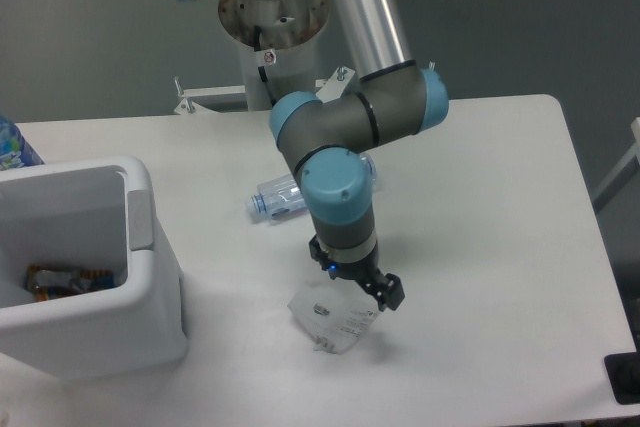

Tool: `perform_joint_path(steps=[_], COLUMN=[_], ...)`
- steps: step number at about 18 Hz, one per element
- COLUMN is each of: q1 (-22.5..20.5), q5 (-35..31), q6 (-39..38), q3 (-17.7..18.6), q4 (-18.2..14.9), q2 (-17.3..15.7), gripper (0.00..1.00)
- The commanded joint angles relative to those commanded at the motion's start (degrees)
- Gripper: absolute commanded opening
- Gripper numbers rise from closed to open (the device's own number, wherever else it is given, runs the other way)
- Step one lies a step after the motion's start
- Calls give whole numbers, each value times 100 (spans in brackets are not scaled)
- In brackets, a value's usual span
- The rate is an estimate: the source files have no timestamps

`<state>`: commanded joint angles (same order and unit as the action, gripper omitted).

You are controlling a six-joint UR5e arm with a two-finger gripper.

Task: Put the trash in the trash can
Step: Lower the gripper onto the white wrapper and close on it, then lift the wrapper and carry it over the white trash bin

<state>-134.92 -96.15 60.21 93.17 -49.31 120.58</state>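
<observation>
Hovering just over the crumpled wrapper (333, 320), the gripper (352, 286) holds nothing, fingers seemingly apart. Behind it lies the crushed bottle (281, 197); the trash can (140, 247) stands far left. Neither piece is binned yet.

Crushed clear bottle (278, 197) and crumpled wrapper (335, 319) lie on the table; white bin (100, 277) stands left.

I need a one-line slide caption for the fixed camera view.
Hand low over the wrapper, bottle behind, bin at left.
</observation>
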Motion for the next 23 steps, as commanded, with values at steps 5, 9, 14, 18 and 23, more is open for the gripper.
perform_joint_path(steps=[5, 9, 14, 18, 23], q1=[88, 141, 141, 141, 150], q5=[-9, -18, -18, -18, -18], q6=[-61, -263, -588, -624, -747], q3=[-18, -44, -44, -53, -62], q4=[334, 343, 334, 334, 325], q2=[211, 317, 317, 308, 229], gripper=[100, 77, 0, 0, 0])
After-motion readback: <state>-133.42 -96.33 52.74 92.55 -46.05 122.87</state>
